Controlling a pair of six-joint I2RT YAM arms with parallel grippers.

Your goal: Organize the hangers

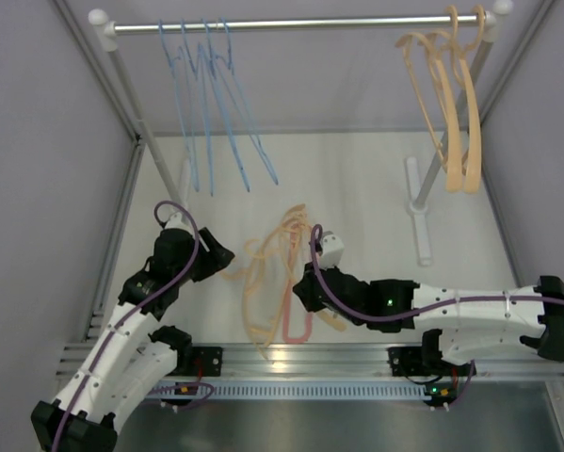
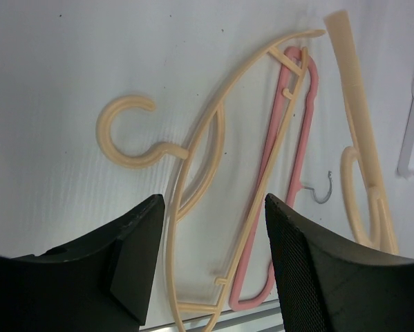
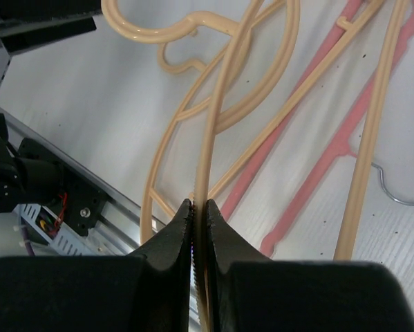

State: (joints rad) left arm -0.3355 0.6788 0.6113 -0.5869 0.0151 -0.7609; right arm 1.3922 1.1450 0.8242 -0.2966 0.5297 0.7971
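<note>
White tabletop (image 1: 357,179) between grey walls, with the rail (image 1: 300,24) along the far edge. Loose peach hangers (image 1: 272,273) and a pink hanger (image 2: 300,138) lie mid near edge, running near-to-far. My right gripper (image 3: 198,207), reaching in low from the right, is clamped on one peach hanger (image 3: 212,111). The left gripper (image 2: 217,207) hovers over their left side, jaws spread.

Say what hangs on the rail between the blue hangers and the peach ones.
Nothing; the top view shows bare rail between the blue hangers and peach hangers.
</note>
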